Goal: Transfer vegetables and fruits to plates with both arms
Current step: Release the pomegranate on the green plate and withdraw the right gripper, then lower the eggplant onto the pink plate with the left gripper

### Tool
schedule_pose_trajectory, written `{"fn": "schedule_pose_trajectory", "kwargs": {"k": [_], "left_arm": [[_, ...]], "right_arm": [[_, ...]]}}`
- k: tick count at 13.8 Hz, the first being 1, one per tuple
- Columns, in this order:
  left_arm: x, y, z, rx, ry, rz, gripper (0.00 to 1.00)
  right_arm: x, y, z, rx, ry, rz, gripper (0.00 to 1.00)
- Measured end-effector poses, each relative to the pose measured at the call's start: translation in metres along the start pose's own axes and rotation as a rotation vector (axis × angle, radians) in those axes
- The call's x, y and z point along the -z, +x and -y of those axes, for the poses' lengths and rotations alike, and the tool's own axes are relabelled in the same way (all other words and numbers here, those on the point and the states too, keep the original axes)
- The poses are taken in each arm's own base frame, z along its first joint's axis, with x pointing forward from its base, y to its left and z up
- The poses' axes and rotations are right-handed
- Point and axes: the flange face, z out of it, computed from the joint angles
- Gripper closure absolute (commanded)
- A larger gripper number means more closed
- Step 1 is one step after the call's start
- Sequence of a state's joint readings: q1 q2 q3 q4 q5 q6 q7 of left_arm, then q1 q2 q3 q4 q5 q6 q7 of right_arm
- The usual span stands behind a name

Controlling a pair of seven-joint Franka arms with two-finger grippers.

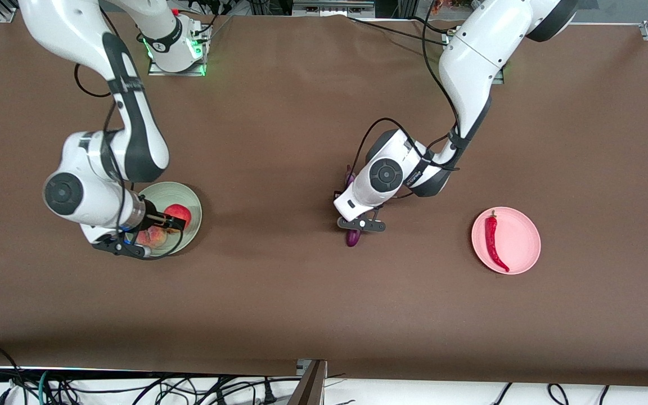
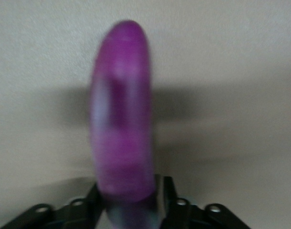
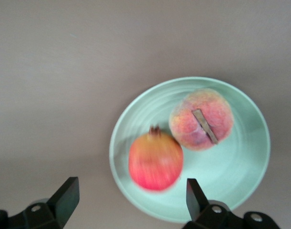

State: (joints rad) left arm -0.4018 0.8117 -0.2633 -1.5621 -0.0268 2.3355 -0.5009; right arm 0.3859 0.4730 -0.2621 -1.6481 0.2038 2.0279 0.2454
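Near mid-table, the left gripper (image 1: 362, 224) seems clamped on the eggplant (image 2: 121, 119); the pink plate (image 1: 521, 225), holding the chili (image 1: 493, 241), lies toward the left arm's end. Over the green plate (image 3: 250, 157), holding peach (image 3: 201, 119) and pomegranate (image 3: 155, 161), the right gripper (image 3: 128, 198) gapes empty.

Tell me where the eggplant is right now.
The eggplant is clamped in the left gripper near the table's middle, between the green plate and the pink plate holding the chili pepper.
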Motion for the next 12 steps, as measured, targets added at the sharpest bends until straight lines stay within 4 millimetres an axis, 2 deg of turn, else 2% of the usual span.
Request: {"fn": "schedule_pose_trajectory", "kwargs": {"k": [2,3,5,7,9,10,12], "left_arm": [[0.015,0.007,0.006,0.011,0.012,0.006,1.00],[0.028,0.012,0.015,0.019,0.036,0.024,1.00],[0.070,0.022,0.043,0.010,0.111,0.055,1.00],[0.116,0.028,0.088,-0.010,0.205,0.095,1.00],[0.149,0.034,0.144,-0.057,0.289,0.142,1.00],[0.159,0.039,0.176,-0.084,0.325,0.165,1.00],[0.163,0.048,0.236,-0.132,0.362,0.201,1.00]], "right_arm": [[0.060,-0.004,-0.001,0.031,-0.006,-0.047,0.00],[0.088,-0.008,-0.004,0.043,-0.022,-0.055,0.00],[0.139,-0.019,-0.014,0.050,-0.033,-0.028,0.00],[0.184,-0.038,-0.026,0.068,-0.018,-0.025,0.00],[0.218,-0.064,-0.042,0.093,0.001,-0.035,0.00],[0.229,-0.077,-0.051,0.107,0.007,-0.039,0.00],[0.236,-0.095,-0.063,0.126,0.002,-0.040,0.00]]}}
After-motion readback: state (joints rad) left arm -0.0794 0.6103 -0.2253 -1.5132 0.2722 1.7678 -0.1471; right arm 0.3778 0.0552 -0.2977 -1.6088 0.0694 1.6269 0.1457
